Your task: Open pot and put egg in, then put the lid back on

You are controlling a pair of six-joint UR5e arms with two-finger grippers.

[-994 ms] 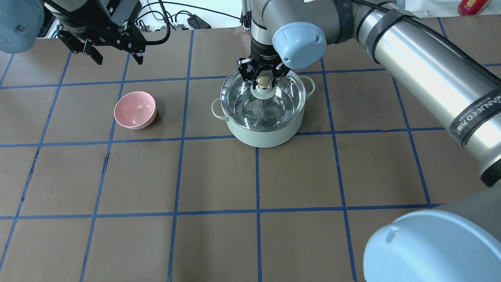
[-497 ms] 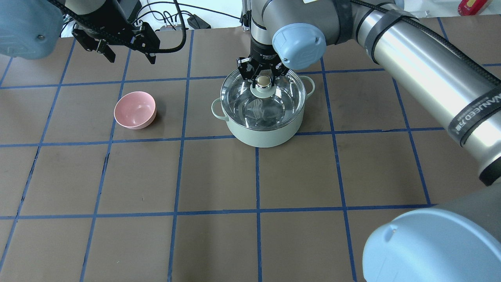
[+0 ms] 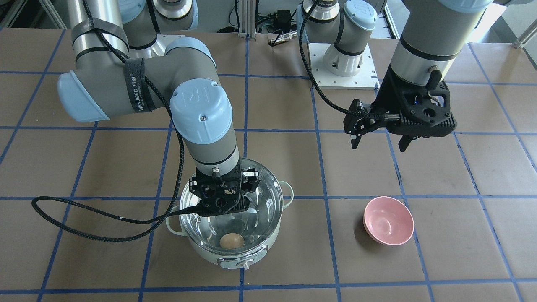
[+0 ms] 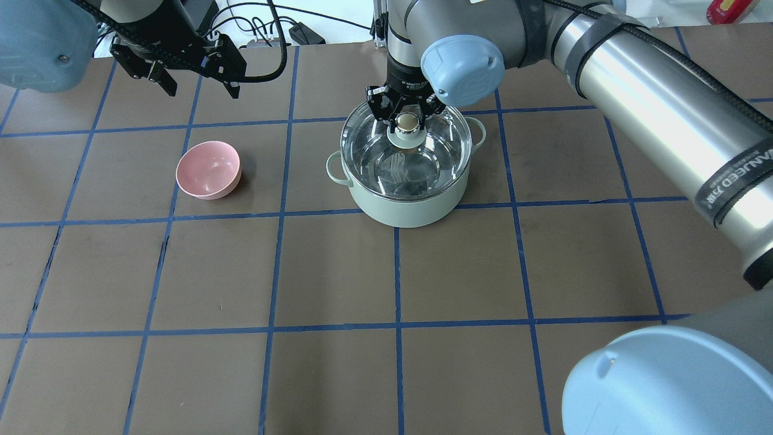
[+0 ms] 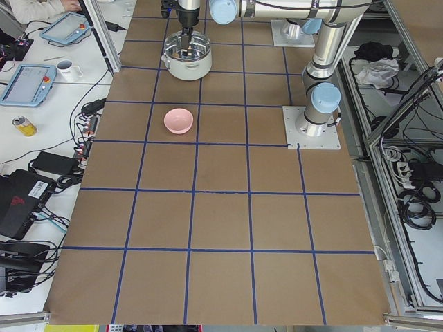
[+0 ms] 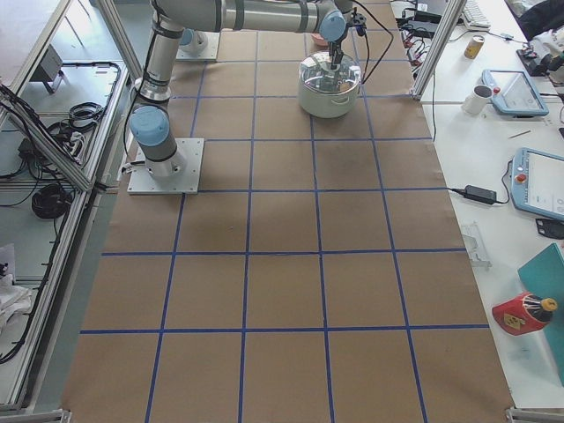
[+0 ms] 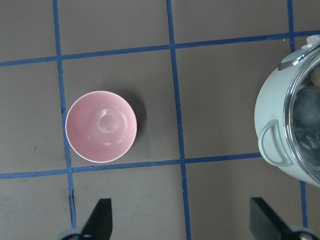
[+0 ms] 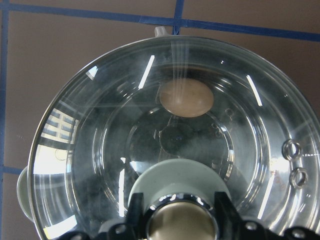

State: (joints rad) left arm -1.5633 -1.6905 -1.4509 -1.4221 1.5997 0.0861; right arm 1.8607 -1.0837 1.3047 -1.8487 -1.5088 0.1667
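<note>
- Two end effectors were in view above the desk (image 4: 338, 272), one at work and one idle.
- Right end effector (image 4: 409, 121) pointed straight down over the pot (image 4: 410, 211), its fingers closed in on either side of the tan-gold cap of the lid (image 4: 374, 151); in the right wrist view the fingers (image 8: 224, 210) pressed against the cap's sides.
- Directly beneath that end effector the lid sat level on the pot's rim, covering the whole opening.
- Below the same end effector, under the glass, the egg (image 3: 231, 240) lay on the steel floor of the pot, off centre toward the side with the control knob.
- Left end effector (image 4: 202, 92) hung in the air well apart from the pot, fingers spread wide and holding nothing.
- Below the left end effector, and not touching it, a pink bowl (image 4: 208, 169) stood upright on the desk, with nothing visible inside it.
- From that end effector's own camera, the pot showed only at the edge, beyond one fingertip.
</note>
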